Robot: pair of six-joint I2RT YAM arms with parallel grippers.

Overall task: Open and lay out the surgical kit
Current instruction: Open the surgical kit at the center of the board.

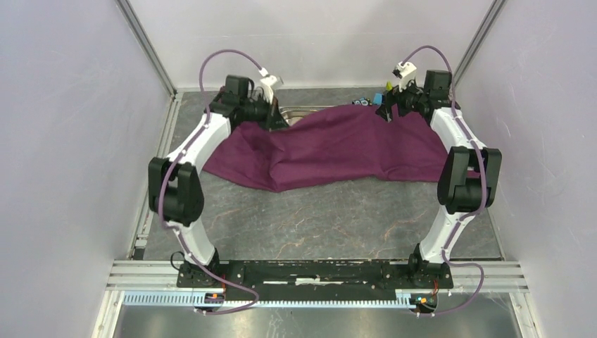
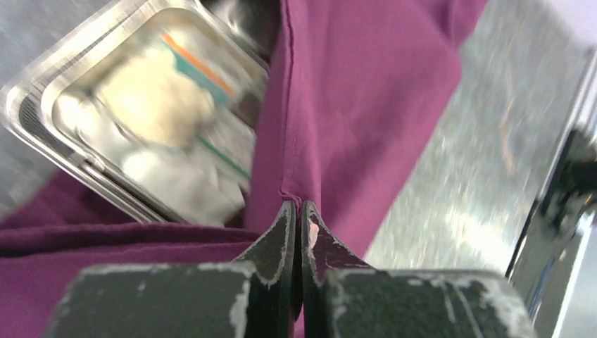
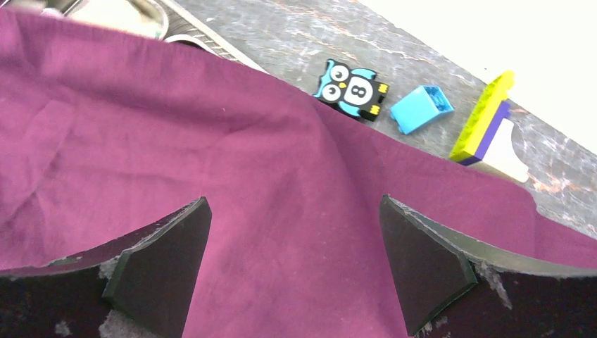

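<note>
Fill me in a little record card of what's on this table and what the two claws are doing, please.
Cloth: purple cloth, rumpled, across the far part of the table
Tray: steel tray, partly uncovered, rest under the cloth
Tray contents: pale items, too blurred to name
Left claw: left gripper shut, pinching a fold of the cloth
Right claw: right gripper open above the cloth, holding nothing
Beyond the cloth: owl block, blue block, yellow-green block

The cloth [image 1: 331, 144] is solid plum-purple on a grey, pale-veined table [image 1: 317, 225]. The tray [image 2: 28, 105] is shiny silver. At the cloth's one o'clock lie a turquoise-and-black owl block [image 3: 350, 89], a sky-blue block [image 3: 421, 109] and a yellow-green, purple and white block [image 3: 479, 116].
</note>
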